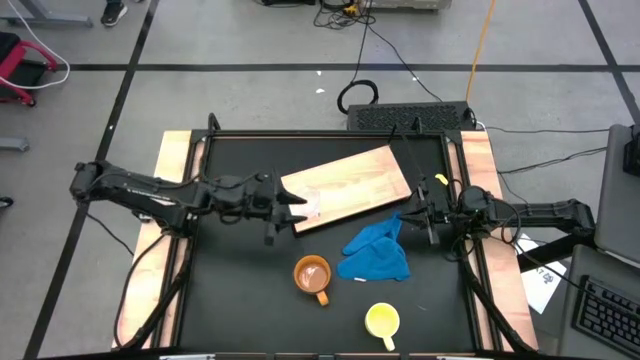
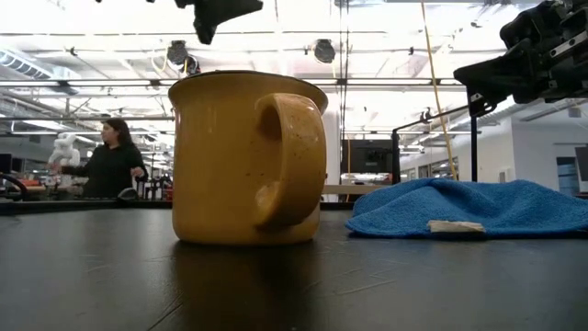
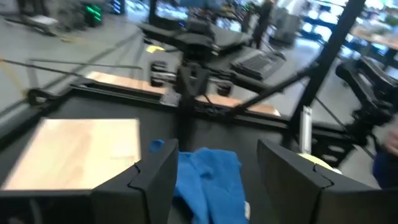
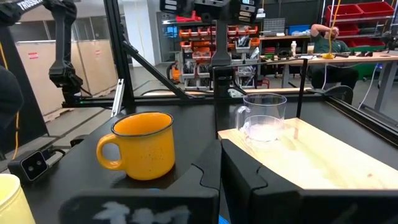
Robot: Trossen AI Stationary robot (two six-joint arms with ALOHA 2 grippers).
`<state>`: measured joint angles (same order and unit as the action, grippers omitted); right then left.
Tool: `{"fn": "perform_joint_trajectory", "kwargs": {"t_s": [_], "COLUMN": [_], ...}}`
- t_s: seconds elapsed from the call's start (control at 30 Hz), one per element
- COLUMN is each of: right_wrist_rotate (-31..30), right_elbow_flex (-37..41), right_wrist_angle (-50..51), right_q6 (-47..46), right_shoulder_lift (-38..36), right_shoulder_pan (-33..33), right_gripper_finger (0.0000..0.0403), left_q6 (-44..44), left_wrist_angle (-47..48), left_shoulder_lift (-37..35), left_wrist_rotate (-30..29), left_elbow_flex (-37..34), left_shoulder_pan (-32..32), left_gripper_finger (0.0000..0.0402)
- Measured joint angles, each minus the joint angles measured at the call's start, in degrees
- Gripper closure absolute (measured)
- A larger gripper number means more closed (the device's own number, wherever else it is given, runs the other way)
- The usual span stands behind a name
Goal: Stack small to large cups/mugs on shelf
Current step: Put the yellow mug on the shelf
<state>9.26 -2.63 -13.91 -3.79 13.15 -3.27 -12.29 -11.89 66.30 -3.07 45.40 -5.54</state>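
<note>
The left end effector (image 1: 300, 207) hangs above the worktop (image 1: 240, 290) at the near left end of the shelf (image 1: 355, 180), its fingers (image 3: 155, 177) spread apart with nothing between them. The glass cup (image 4: 264, 117) stands upright on that same end of the shelf, just beside the left end effector's tips, its handle showing in the right wrist view. The shelf lies flat and skewed on the worktop, its left end nearer and its right end farther.

Near of the shelf, about mid-worktop, the orange mug (image 1: 312, 275) stands upright with its handle turned toward the near side. To its right a blue cloth (image 1: 375, 252) lies crumpled, reaching from close beside the mug up to the shelf's near right edge. Nearer still and right of the orange mug, the yellow mug (image 1: 382, 320) stands upright by the near edge, handle also nearward.

The right end effector (image 1: 408, 213) hovers at the right of the worktop, just above the cloth's far right corner, its fingers (image 4: 249, 180) closed and empty.
</note>
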Motion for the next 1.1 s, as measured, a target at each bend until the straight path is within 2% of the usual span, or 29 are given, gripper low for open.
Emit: {"fn": "perform_joint_trajectory", "kwargs": {"t_s": [0.1, 0.4, 0.67, 0.97, 1.1], "right_wrist_rotate": [0.00, -0.01, -0.02, -0.07, -0.09], "right_elbow_flex": [0.00, 0.00, 0.00, 0.00, 0.00], "right_wrist_angle": [0.00, 0.00, 0.00, -0.03, -0.02], "right_q6": [0.01, 0.02, 0.07, 0.33, 0.43], "right_shoulder_lift": [0.00, 0.00, 0.00, 0.00, 0.00], "right_shoulder_pan": [0.00, -0.01, -0.02, -0.02, -0.02], "right_gripper_finger": [0.0403, 0.0403, 0.0403, 0.0403, 0.0403], "left_q6": [0.20, 4.95, 5.35, 3.08, 1.67], "left_wrist_angle": [0.91, 6.21, 5.76, 8.44, 8.28], "left_shoulder_lift": [2.51, 9.55, 14.77, 25.93, 30.48], "left_wrist_rotate": [3.05, 4.68, 6.55, 11.82, 16.60], "left_elbow_flex": [2.63, 10.55, 14.96, 23.12, 26.67], "left_shoulder_pan": [-0.28, -2.43, -2.38, -2.43, -2.89], "left_gripper_finger": [0.0181, 0.0181, 0.0181, 0.0181, 0.0181]}}
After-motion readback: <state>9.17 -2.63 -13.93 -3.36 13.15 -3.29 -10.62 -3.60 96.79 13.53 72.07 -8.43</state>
